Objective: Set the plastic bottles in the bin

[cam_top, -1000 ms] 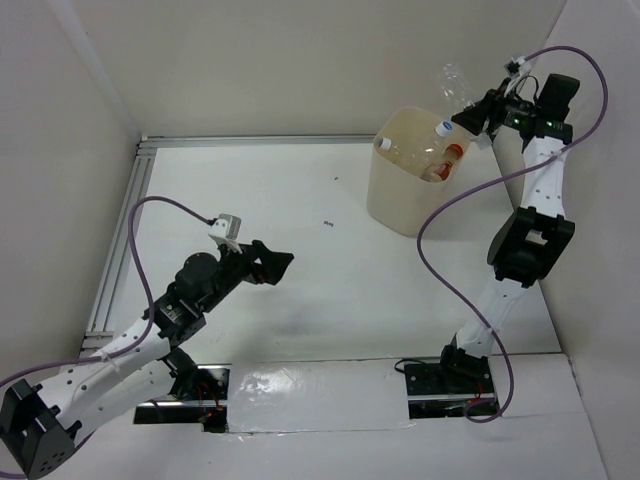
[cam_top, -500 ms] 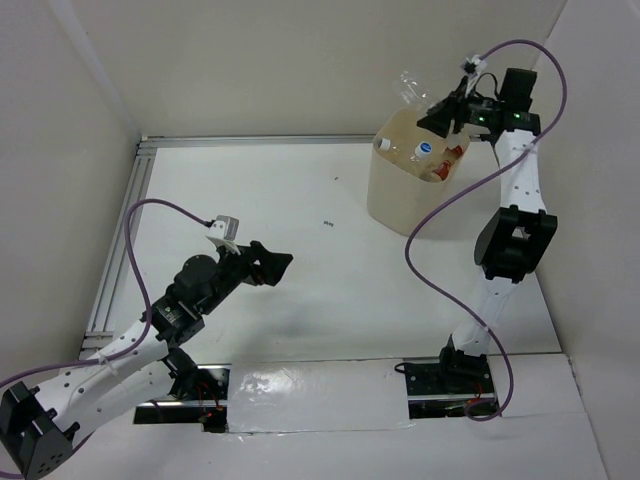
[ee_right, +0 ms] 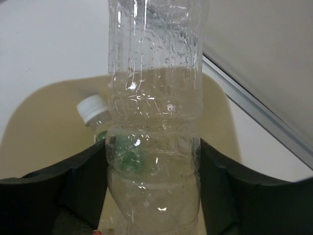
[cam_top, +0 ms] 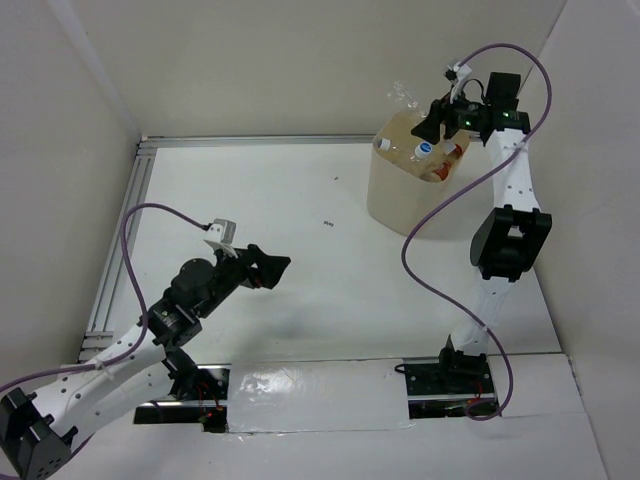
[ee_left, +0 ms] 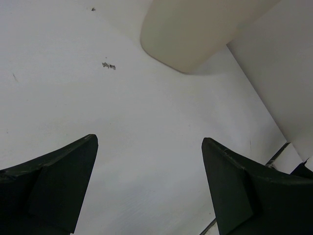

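Right fingers point(cam_top: 434, 127): opening around the clear bottle point(cam_top: 404, 96), letting go of its body. The clear bottle is in the air over the 11 o'clock part of the rim of the bin point(cam_top: 392, 205). The bin stands at 1 o'clock on the table point(cam_top: 330, 300). It contains a white-capped bottle point(ee_right: 93, 110), a blue-capped bottle point(cam_top: 425, 148) and a red-marked bottle point(cam_top: 452, 154). Left fingers point(cam_top: 270, 266): spread wide, holding nothing, above the table at 8 o'clock.

A clear ribbed bottle point(ee_right: 154, 122) hangs over the tall cream bin point(cam_top: 395, 205) at the table's point(cam_top: 300, 200) far right. Inside lie a white-capped bottle point(ee_right: 93, 110), a blue-capped bottle point(cam_top: 425, 147) and a red-capped bottle point(cam_top: 454, 152).
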Controlling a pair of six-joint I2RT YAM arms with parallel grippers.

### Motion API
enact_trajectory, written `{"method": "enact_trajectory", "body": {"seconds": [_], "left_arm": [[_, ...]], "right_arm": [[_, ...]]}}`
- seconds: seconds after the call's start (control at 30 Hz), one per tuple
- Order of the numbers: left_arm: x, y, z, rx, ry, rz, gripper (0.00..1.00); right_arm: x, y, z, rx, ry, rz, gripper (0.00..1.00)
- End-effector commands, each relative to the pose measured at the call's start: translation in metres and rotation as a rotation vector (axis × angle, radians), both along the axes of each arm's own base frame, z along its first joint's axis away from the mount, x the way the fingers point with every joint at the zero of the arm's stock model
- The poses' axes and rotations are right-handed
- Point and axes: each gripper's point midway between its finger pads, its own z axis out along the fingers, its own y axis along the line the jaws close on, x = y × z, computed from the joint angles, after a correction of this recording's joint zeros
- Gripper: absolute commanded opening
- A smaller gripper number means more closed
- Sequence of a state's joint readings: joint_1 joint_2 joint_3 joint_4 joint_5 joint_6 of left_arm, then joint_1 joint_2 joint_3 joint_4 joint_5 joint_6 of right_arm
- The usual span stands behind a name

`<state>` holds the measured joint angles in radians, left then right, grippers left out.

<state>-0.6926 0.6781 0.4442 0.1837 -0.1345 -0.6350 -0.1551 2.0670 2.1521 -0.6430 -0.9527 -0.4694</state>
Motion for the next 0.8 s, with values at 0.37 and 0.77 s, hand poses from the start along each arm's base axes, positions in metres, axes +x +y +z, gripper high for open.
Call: {"method": "enact_trajectory", "body": {"seconds": [0.37,0.77], "left_arm": [[0.007,-0.015,0.014,-0.004,-0.047,-0.041,1.0],[0.019,-0.032,0.04,-0.015,-0.105,-0.081,1.0]], "right_arm": [[-0.021,-0.028,0.054,-0.074,-0.12,-0.073,0.99],[-0.066,-0.067,0.154,-0.088,-0.316,-0.306,0.99]]}}
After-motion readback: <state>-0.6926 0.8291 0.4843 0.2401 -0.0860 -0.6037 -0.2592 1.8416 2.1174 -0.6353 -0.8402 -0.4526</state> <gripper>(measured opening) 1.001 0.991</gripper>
